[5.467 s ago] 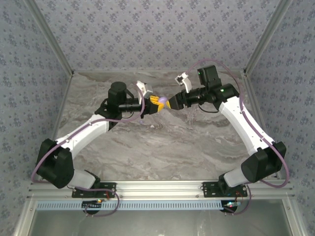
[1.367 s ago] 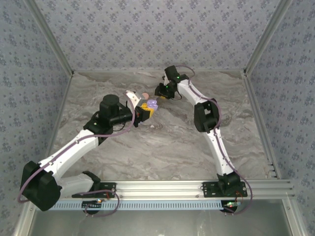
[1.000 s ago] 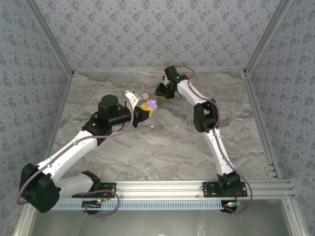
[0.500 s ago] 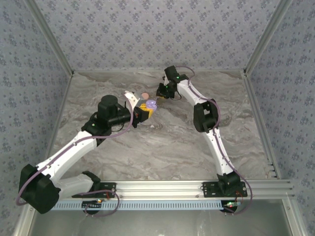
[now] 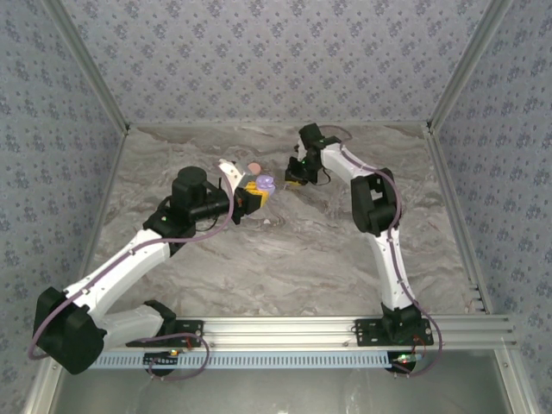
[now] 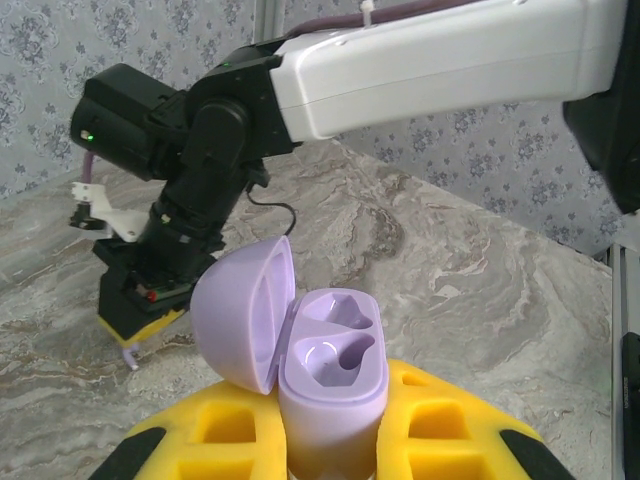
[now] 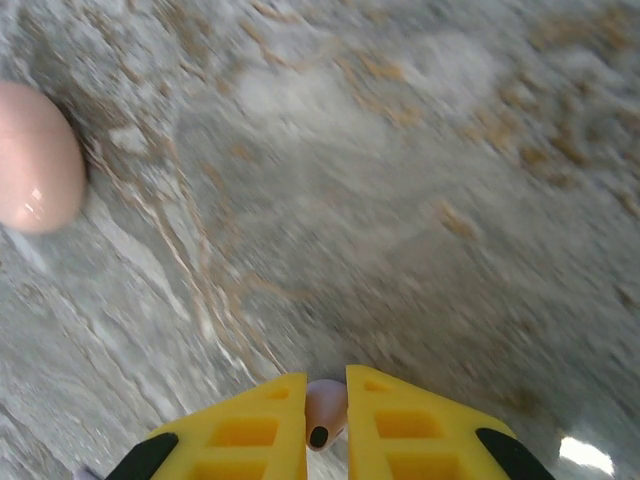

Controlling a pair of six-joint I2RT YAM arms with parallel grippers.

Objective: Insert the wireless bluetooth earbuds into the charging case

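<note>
My left gripper point(image 6: 330, 445) is shut on the lilac charging case point(image 6: 335, 365), held upright with its lid swung open to the left. Both wells are bare. From above, the case point(image 5: 265, 183) sits at the left gripper's point(image 5: 255, 191) tip, back centre of the table. Just right of it, my right gripper point(image 5: 296, 178) points down. Its yellow fingers are shut on a tiny pale pink earbud point(image 7: 322, 412) with a dark spot on its end, just above the marble. In the left wrist view the right gripper point(image 6: 138, 325) hangs left of the case, a thin lilac stem under it.
A salmon-pink disc point(image 5: 254, 167) lies on the marble table point(image 5: 285, 259) just behind the case; it also sits at the left edge of the right wrist view point(image 7: 35, 160). Patterned walls close the back and sides.
The right gripper closed on the earbud and shifted from behind the case toward the right and nearer. The left arm with the open case stayed put.
</note>
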